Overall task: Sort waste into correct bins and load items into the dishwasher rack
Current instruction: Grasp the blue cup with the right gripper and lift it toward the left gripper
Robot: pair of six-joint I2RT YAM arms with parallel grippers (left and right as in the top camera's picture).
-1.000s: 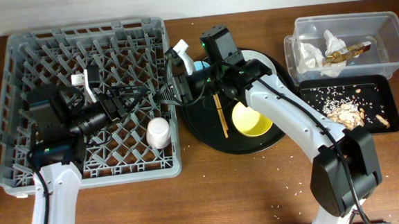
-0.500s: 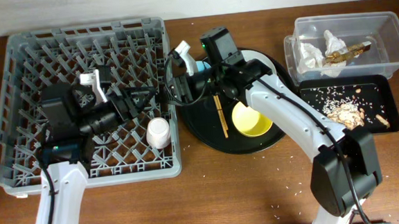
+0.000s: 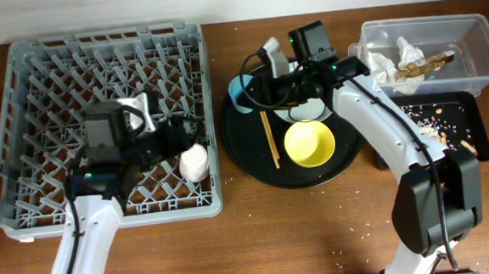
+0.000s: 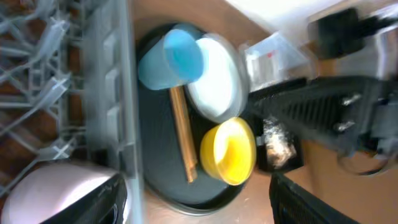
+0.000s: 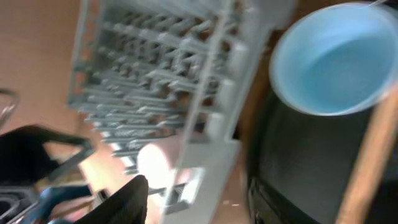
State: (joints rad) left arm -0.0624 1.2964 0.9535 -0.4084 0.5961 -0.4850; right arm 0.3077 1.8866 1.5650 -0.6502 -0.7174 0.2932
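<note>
The grey dishwasher rack (image 3: 45, 81) fills the left side. A pinkish-white cup (image 3: 195, 163) stands inside it near the right wall. My left gripper (image 3: 181, 135) is open and empty just above that cup; the left wrist view (image 4: 199, 205) shows the cup (image 4: 50, 186) by its left finger. My right gripper (image 3: 256, 83) is open and empty over the light blue cup (image 3: 240, 93), which shows in the right wrist view (image 5: 336, 59). The white plate (image 4: 214, 81), yellow bowl (image 3: 309, 144) and chopsticks (image 3: 269, 140) lie on the round black tray (image 3: 251, 166).
A clear tub (image 3: 476, 33) at the far right holds white napkins (image 3: 389, 63) and a wrapper (image 3: 427, 62). In front of it a shallow black tray (image 3: 472, 110) holds food scraps (image 3: 423, 134). Rice grains dot the wooden table.
My left arm has moved right across the rack toward the pinkish-white cup. My right arm has swung right, from the rack's edge back over the round tray.
</note>
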